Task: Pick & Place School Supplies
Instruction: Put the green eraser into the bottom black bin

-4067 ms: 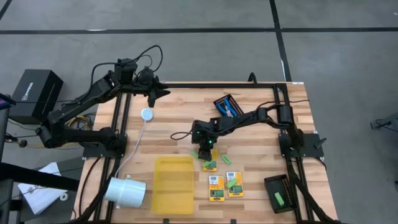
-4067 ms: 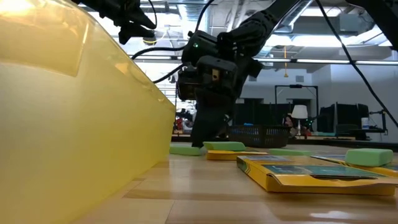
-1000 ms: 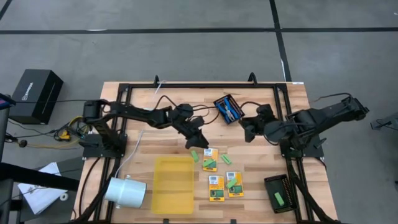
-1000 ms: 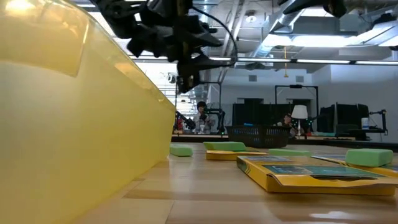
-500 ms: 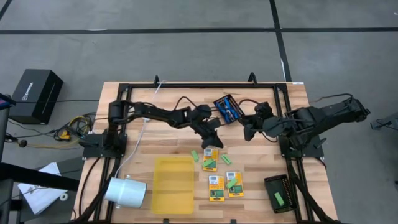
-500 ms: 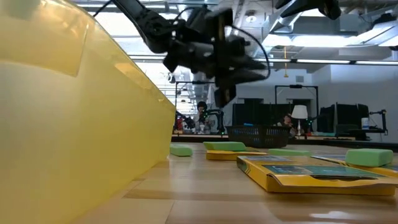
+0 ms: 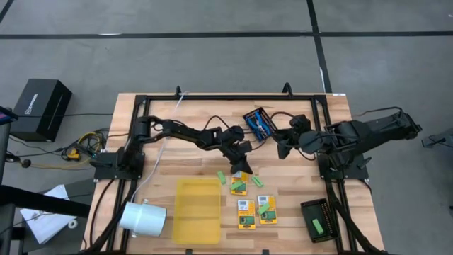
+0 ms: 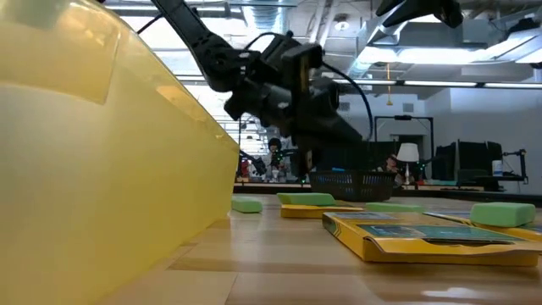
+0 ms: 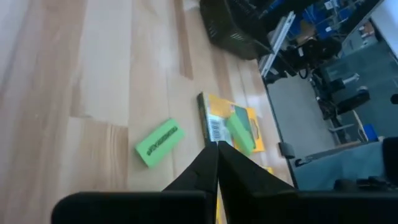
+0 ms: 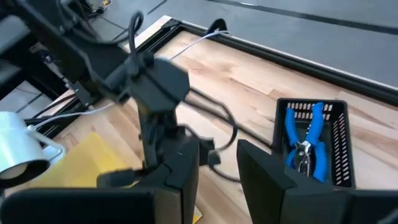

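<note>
You have one green stick (image 7: 318,227) binned in the mesh tray (image 7: 316,220) at 5 o'clock and the pliers (image 7: 262,125) trayed at 1, but the crayon boxes (image 7: 246,213) and loose sticks (image 7: 221,177) remain mid-table, your left gripper (image 7: 243,166) pinched empty above them, the right gripper (image 7: 282,151) narrowly parted, empty.

Two dark jointed arms trailing black cables.

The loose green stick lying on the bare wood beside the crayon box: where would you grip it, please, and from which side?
Grip the green stick at its middle, across the short width, coming straight down from above. It lies flat and alone on the table, long sides free; the left gripper, shut above it, must open first.
</note>
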